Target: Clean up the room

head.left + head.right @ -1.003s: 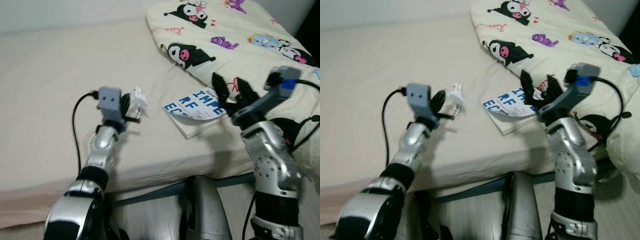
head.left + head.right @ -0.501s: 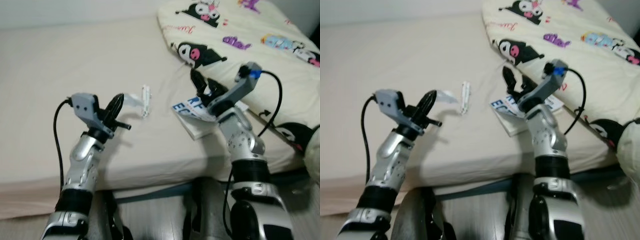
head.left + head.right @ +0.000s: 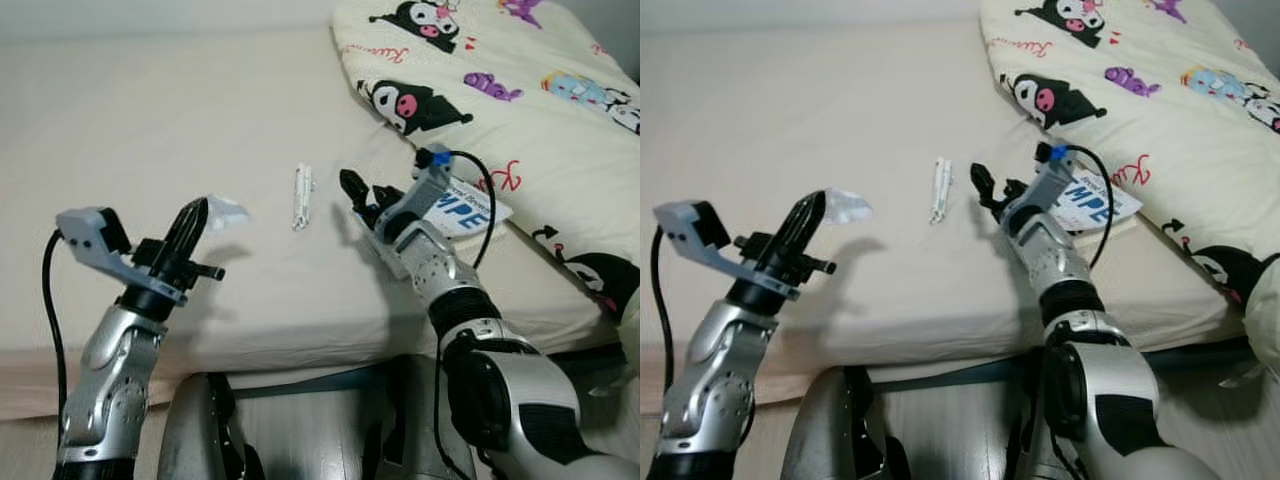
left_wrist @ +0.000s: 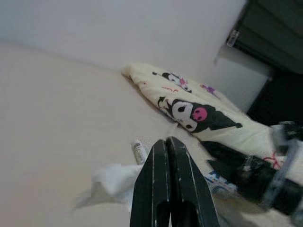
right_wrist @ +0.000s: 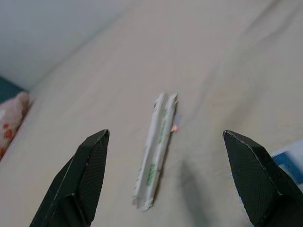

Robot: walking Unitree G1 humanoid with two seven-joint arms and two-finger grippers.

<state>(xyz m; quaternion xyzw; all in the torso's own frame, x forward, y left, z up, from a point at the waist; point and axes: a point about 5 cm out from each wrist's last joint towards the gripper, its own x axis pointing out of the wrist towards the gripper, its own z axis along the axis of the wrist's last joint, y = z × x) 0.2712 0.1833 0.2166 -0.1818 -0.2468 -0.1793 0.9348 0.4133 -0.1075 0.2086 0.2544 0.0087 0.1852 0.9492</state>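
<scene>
The right gripper point(image 3: 992, 192) is spread wide and aimed at the long white wrapper point(image 5: 156, 148) lying flat on the bed point(image 3: 150, 120), approx. centred between its fingers but not touching, which suggests alignment for a pick-up. The left gripper point(image 3: 190, 222) has its fingers pressed together, pinching a crumpled white tissue point(image 3: 226, 210) well above the bed, prob. litter already collected. The wrapper lies near the book point(image 3: 462, 207), which is beside the cartoon-print blanket point(image 3: 520, 90).

white wrapper stick point(image 3: 301, 196) | flat on bed sheet | crumpled white tissue point(image 3: 224, 211) | held in left gripper
</scene>
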